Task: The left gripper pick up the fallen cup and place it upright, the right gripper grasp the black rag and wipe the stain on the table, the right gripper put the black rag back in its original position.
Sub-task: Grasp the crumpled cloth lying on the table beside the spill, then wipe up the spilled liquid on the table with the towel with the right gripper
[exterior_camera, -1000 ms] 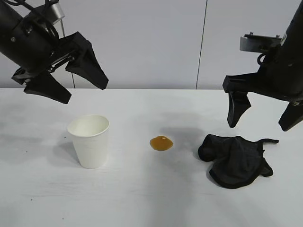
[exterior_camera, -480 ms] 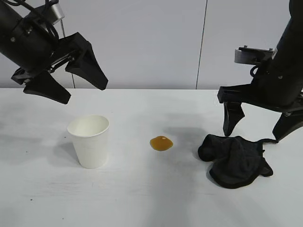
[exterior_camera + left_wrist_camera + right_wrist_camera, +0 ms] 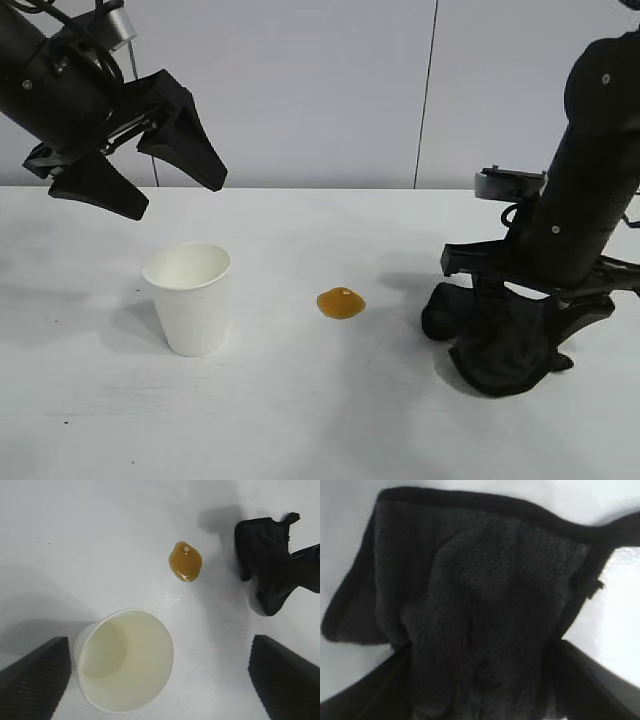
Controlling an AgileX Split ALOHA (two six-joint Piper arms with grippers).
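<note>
One soft black bunched cloth rag [image 3: 497, 338] lies at lower right of the exterior frame on the flat white tabletop [image 3: 300, 420]. I judge it light, limp and compressible; the raised middle fold looks the best place to pinch. My right gripper [image 3: 528, 312] is down on it, fingers spread on either side of the bunch, not closed. The fingertips are buried in black cloth, so contact is hard to judge. The amber glossy stain [image 3: 341, 302] sits centre. The white paper cup [image 3: 189, 297] stands upright at left. My left gripper [image 3: 138, 175] hangs wide above it.
</note>
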